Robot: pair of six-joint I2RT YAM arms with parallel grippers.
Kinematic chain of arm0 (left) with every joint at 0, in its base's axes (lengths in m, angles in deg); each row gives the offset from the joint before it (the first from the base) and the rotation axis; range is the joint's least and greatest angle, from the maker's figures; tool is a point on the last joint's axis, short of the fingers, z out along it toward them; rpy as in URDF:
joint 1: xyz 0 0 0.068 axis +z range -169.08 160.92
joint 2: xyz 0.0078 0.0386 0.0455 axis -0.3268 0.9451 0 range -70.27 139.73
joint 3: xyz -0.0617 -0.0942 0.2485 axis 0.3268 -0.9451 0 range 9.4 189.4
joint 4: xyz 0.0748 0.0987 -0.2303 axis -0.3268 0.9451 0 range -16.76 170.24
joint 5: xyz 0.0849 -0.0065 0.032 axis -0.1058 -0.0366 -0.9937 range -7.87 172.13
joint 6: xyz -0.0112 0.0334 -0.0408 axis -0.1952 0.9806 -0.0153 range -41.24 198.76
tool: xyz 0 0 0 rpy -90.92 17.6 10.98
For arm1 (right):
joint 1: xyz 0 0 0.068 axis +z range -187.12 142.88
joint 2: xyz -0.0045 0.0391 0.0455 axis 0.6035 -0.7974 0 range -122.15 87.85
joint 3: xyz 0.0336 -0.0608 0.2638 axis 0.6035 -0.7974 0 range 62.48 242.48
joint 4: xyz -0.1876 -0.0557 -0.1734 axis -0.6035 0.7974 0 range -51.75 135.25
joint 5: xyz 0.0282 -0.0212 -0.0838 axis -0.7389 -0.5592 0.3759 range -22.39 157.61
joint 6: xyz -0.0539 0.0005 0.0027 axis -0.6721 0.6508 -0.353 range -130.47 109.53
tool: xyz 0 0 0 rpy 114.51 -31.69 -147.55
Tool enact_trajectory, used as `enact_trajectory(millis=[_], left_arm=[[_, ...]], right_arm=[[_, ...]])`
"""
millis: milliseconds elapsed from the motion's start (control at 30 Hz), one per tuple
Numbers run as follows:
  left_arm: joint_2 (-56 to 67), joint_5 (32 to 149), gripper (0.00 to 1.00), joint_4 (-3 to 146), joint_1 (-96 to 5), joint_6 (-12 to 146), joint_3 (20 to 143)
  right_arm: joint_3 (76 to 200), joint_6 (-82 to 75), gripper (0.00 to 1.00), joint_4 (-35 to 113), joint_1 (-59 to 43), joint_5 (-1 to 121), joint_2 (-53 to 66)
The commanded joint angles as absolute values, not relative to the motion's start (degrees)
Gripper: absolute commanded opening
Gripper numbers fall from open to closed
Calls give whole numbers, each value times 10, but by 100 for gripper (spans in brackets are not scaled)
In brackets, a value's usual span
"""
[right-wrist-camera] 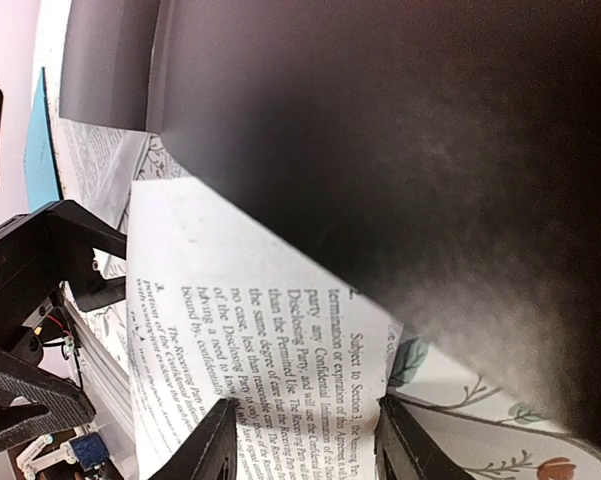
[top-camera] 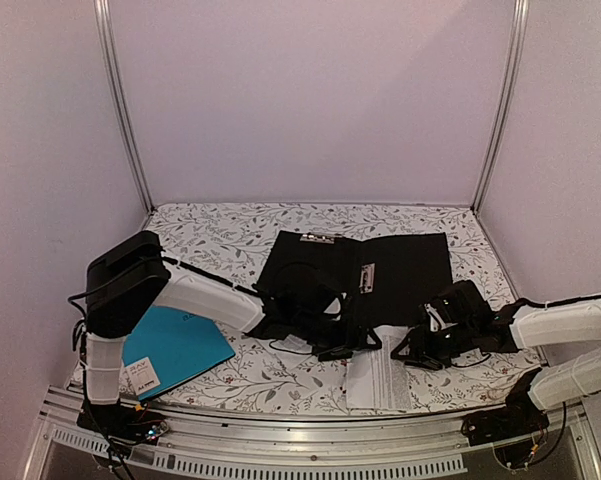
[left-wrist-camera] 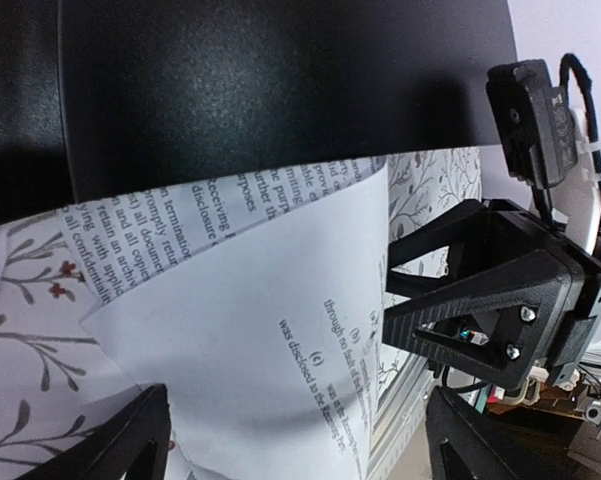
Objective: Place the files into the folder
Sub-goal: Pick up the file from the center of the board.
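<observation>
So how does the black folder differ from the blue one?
The black folder lies spread wide mid-table; the blue folder looks smaller, at the left near edge. The black one shows a silver clip, the blue a white label. Printed sheets poke from under the black one. Both lie flat.

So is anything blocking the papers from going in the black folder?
Nothing separate does. The files poke out from under the near edge of the folder, so the folder itself lies on top of them.
</observation>
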State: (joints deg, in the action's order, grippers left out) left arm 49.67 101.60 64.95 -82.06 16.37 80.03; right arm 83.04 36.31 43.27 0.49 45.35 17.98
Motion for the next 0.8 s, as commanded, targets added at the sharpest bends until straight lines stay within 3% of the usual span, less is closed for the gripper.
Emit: enact_trajectory(millis=[0, 767], left_arm=[[492, 1009, 89, 678, -813, 170, 779], [419, 1017, 85, 615, -809, 186, 721]], right_arm=[[826, 370, 46, 399, 17, 448, 150], [830, 409, 46, 249, 62, 443, 95]])
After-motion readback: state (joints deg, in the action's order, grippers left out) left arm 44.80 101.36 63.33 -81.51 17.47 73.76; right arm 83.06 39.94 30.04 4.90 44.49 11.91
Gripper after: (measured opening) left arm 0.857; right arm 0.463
